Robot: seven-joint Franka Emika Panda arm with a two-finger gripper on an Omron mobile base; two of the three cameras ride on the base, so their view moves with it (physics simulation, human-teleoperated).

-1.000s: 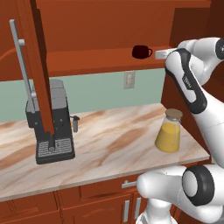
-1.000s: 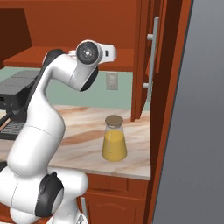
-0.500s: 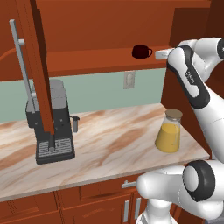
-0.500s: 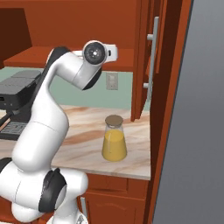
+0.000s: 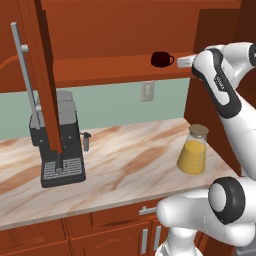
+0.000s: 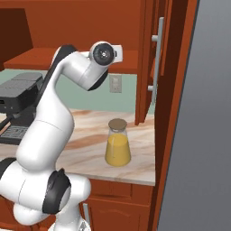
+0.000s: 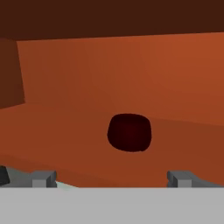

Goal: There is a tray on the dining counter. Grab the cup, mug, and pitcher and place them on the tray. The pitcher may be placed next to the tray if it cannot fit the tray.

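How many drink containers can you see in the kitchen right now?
2: the dark red mug on the open cabinet shelf, and the pitcher of orange liquid on the marbled counter below. Others may be hidden out of view.

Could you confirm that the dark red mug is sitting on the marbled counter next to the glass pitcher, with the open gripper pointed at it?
Not quite. The left base view shows the dark red mug up on the cabinet shelf, not on the marbled counter. The glass pitcher alone stands down there. The rest holds: the open gripper does point at the mug.

Dark red mug (image 7: 129, 132), marbled beige counter (image 5: 125, 165)
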